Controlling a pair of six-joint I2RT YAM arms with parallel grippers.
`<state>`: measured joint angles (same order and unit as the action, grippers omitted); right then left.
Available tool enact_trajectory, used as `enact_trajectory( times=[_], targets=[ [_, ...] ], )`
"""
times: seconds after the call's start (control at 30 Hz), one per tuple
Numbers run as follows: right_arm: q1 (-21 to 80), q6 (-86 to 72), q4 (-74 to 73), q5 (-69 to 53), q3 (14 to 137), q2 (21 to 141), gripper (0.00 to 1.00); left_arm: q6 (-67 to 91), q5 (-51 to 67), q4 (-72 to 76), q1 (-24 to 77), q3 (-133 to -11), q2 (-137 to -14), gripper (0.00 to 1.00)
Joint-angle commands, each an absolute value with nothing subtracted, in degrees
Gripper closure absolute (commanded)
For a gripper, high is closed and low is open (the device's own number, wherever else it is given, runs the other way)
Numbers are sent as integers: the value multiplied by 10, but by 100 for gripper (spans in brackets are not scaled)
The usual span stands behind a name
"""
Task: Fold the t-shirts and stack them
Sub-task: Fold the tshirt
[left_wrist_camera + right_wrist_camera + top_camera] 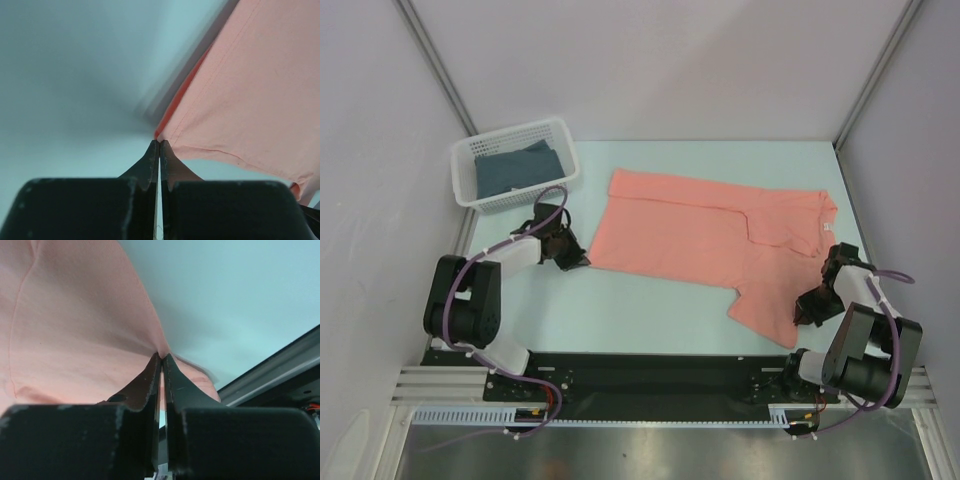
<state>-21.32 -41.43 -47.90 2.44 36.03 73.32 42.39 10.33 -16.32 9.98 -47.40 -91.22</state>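
Note:
A salmon-pink t-shirt (pixel 710 235) lies spread on the pale green table, one sleeve folded over near the collar. My left gripper (pixel 582 259) is shut on the shirt's near left corner; in the left wrist view the fingertips (pixel 159 143) pinch the hem corner of the pink cloth (pixel 250 100). My right gripper (pixel 804 312) is shut on the shirt's near right flap; in the right wrist view the fingertips (pixel 162 356) pinch the pink cloth (pixel 75 325). A folded dark blue t-shirt (pixel 515 168) lies in the white basket (pixel 462 170).
The white basket stands at the back left of the table. Grey walls enclose the sides and back. A black rail (pixel 650 372) runs along the near edge, also seen in the right wrist view (pixel 280 375).

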Motion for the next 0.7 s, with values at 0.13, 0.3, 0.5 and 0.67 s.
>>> enact_trajectory(
  times=[0.13,0.3,0.5,0.67],
  targets=[
    [-210,-411,-546,37,406,673,100,401,62,-200,94,-461,-845,100],
    [-201,-389,-548,33,463,669,100,391,42,-216,94,-474,-826,100],
    [-194,-354,-530,33,590,750,100,372,30,-235,99,-536,-859,100],
    [-200,-335,-514,24,691,842,100,359,23,-243,112,-596,-915,100]
  ],
)
